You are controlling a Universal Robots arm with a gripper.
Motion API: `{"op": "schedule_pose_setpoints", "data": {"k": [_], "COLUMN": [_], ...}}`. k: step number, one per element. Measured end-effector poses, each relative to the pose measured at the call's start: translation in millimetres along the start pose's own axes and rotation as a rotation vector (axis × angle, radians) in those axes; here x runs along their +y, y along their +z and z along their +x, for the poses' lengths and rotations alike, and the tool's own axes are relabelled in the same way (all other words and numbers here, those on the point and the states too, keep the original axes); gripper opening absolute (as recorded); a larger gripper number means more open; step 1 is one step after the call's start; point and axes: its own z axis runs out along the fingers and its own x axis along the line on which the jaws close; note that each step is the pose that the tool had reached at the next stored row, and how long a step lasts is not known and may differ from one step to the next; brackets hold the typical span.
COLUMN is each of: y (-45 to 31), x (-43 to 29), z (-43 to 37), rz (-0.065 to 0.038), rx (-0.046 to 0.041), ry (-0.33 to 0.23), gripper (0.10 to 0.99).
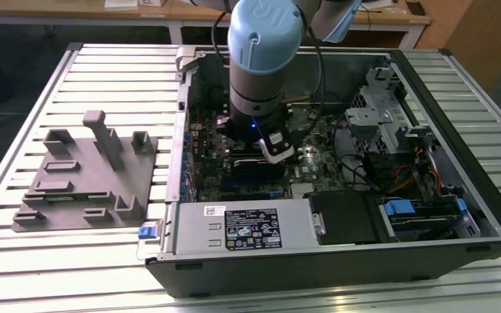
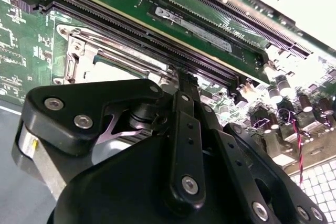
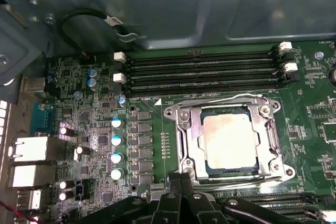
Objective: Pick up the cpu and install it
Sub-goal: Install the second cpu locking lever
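Note:
The cpu (image 3: 230,139), a flat square chip with a pale metal face, lies inside the silver socket frame (image 3: 184,129) on the green motherboard (image 3: 157,103) in the first wrist view. My gripper (image 3: 181,179) hovers just off one edge of the socket, its two black fingers pressed together with nothing between them. In the second wrist view the gripper (image 2: 178,77) points at the socket frame (image 2: 79,51) below. The exterior view has my arm (image 1: 259,78) reaching down into the open computer case (image 1: 320,261), over the middle of the board.
Black memory slots (image 3: 205,69) run beside the socket, and capacitors (image 3: 116,148) and rear ports (image 3: 31,150) stand on its other side. A grey tray with upright blocks (image 1: 85,176) lies on the slatted table at the exterior view's left. Drive cages and cables (image 1: 398,150) crowd the case's right.

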Motion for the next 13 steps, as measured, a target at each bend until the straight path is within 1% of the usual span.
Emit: {"op": "schedule_pose_setpoints", "data": {"k": [4,8,13], "y": [1.1,1.6,2.5], "x": [0.0,0.0,-0.1], "z": [0.9,3.0,5.1], "rz": [-0.011,-0.018,-0.021], "rx": [0.0007,0.0014,0.0019], "ry": [0.000,0.000,0.000], "gripper": [0.106,0.106,0.106]}}
